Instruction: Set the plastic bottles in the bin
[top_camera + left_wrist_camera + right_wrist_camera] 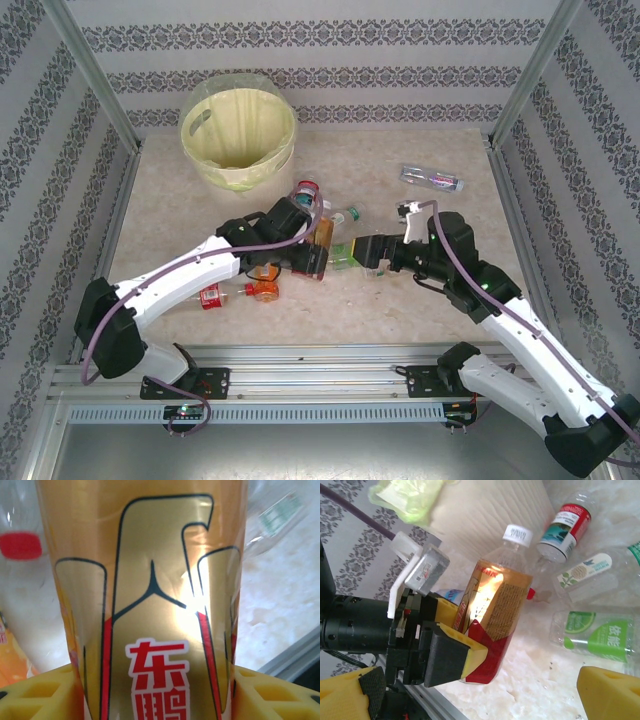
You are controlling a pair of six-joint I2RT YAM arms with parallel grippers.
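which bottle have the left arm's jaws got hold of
The white-capped bottle with the gold and red label, clamped between the left jaws' yellow pads; the rest, like the green-labelled bottle, lie loose on the table.

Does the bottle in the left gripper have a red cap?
No, the gold-labelled bottle in the left gripper has a white cap.

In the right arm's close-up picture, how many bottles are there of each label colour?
Gold-and-red label bottle: 1
Red-and-teal label bottle: 1
White label bottle: 1
Green label bottle: 1
Total: 4 bottles plainly visible
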